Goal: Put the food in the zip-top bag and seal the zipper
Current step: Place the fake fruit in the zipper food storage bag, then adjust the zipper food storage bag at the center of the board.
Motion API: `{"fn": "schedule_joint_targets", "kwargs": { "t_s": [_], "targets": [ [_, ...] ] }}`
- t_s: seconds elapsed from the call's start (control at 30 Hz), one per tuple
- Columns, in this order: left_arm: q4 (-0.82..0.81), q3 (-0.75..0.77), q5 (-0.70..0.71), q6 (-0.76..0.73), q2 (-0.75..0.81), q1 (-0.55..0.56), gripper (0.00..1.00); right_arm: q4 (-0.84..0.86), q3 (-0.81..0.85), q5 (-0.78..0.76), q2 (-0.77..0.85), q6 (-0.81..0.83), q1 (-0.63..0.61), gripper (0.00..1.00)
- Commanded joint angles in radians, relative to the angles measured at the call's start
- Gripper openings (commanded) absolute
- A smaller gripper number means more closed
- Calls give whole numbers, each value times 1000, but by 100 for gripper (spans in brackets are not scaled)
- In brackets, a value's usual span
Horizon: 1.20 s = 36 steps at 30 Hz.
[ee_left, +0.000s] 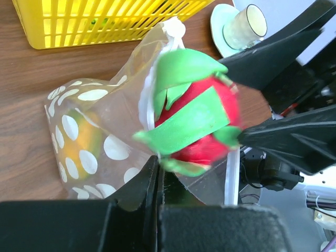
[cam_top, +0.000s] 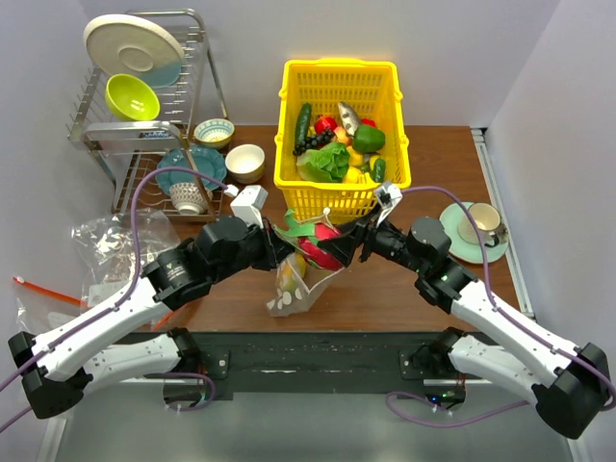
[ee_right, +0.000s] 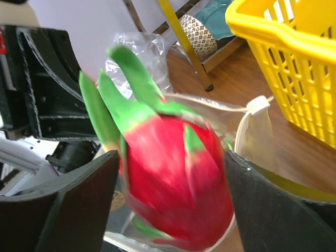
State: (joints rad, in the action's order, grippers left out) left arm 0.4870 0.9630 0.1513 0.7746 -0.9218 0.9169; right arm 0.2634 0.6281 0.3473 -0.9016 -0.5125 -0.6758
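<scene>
The left gripper (ee_left: 158,169) is pinched fully closed on the edge of the bag (ee_left: 89,142), holding its mouth up off the table (cam_top: 385,289) just in front of the yellow basket (cam_top: 339,72). The dragon fruit (ee_left: 202,123) sits right at that mouth, its green leaves against the rim (how far inside it is, I cannot tell). The right gripper (ee_right: 170,163) has its jaws spread wide on either side of the fruit, which looks blurred while the fingers are sharp, so it seems loose rather than squeezed. An orange-yellow piece (ee_left: 84,136) already lies at the bottom of the bag. A cup (ee_left: 245,23) stands nearby on the right.
</scene>
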Motion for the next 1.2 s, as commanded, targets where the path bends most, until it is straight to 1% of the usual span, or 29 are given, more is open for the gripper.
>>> {"fn": "schedule_joint_targets", "kwargs": {
  "t_s": [0.0, 0.07, 0.13, 0.17, 0.2, 0.23, 0.27, 0.3, 0.4, 0.47, 0.57, 0.6, 0.67, 0.9, 1.0, 1.17],
  "targets": [
    [-41, 45, 10, -5, 5, -1, 0, -205, 151, -42, 36, 103, -5, 87],
    [-36, 48, 11, -5, 6, -1, 0, -243, 169, -44, 40, 112, -7, 90],
    [-33, 51, 13, -5, 6, -1, 0, -260, 194, -50, 41, 114, -7, 91],
    [-33, 52, 14, -6, 6, -1, 0, -309, 205, -54, 40, 121, -7, 91],
    [-31, 54, 16, -6, 8, -1, 0, -338, 234, -63, 38, 126, -7, 90],
    [-30, 54, 16, -6, 8, -1, 0, -377, 252, -109, 35, 129, -7, 88],
    [-28, 54, 16, -6, 8, -1, 0, -470, 274, -135, 30, 135, -5, 86],
    [-28, 56, 16, -6, 9, -1, 0, -519, 326, -158, 26, 141, -5, 81],
    [-25, 57, 16, -8, 6, -1, 0, -686, 405, -175, 6, 175, -7, 74],
    [-22, 57, 17, -9, 6, -1, 0, -781, 423, -165, 1, 178, -7, 72],
    [-21, 57, 21, -9, 8, -1, 0, -857, 417, -105, 9, 160, -7, 72],
    [-19, 57, 22, -9, 8, 0, 0, -871, 398, -88, 15, 152, -7, 72],
    [-19, 57, 21, -9, 9, -1, 0, -894, 363, -59, 38, 132, -10, 67],
    [-22, 52, 18, -8, 6, 0, 0, -895, 249, 10, 104, 92, -21, 62],
    [-24, 54, 17, -8, 3, -1, 0, -882, 213, 22, 95, 81, -31, 59],
    [-24, 54, 17, -6, 3, -1, 0, -848, 176, 15, 61, 69, -59, 58]
  ]
}}
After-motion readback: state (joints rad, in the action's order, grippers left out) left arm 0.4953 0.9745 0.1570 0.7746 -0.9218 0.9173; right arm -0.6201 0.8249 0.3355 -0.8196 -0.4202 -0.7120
